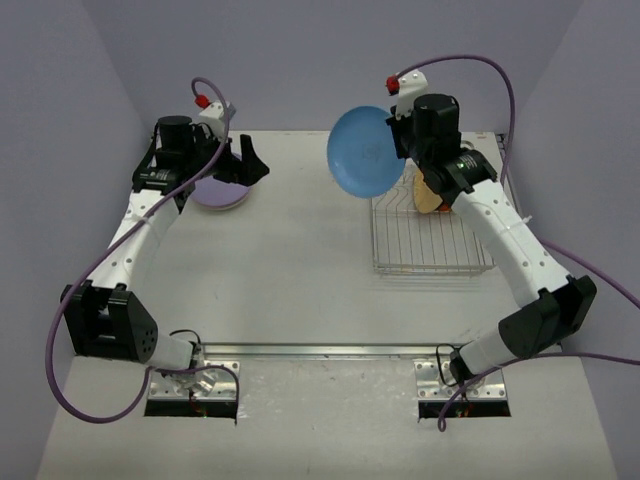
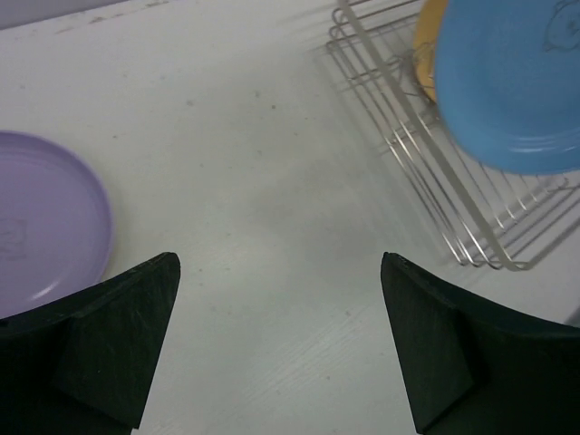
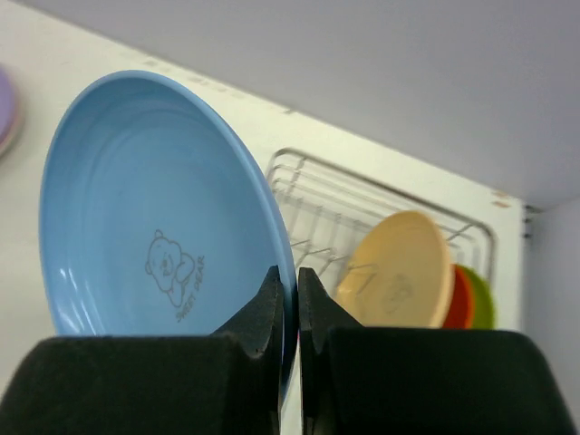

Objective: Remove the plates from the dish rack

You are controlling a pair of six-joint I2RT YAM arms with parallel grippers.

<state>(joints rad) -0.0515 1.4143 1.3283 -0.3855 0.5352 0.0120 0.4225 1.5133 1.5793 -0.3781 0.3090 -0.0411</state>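
Left claw point(image 2: 281, 272): hanging wide open and holding nothing, well left of the rack point(image 1: 430, 250).
Lavender plate point(image 1: 220, 192): lying flat on the table point(image 1: 300, 260), well left of the rack.
Blue plate point(image 1: 362, 150): hanging on edge in the air, just left of the rack's far end.
Right claw point(image 3: 288, 281): pinching almost shut on the blue plate's rim.
Tan plate point(image 3: 399, 272), orange plate point(image 3: 462, 297), green plate point(image 3: 483, 299): standing on edge at the rack's far end.
Handling: the plates are looking stiff, light and smooth, so likely slippery; gripping the thin rim edge-on seems best.
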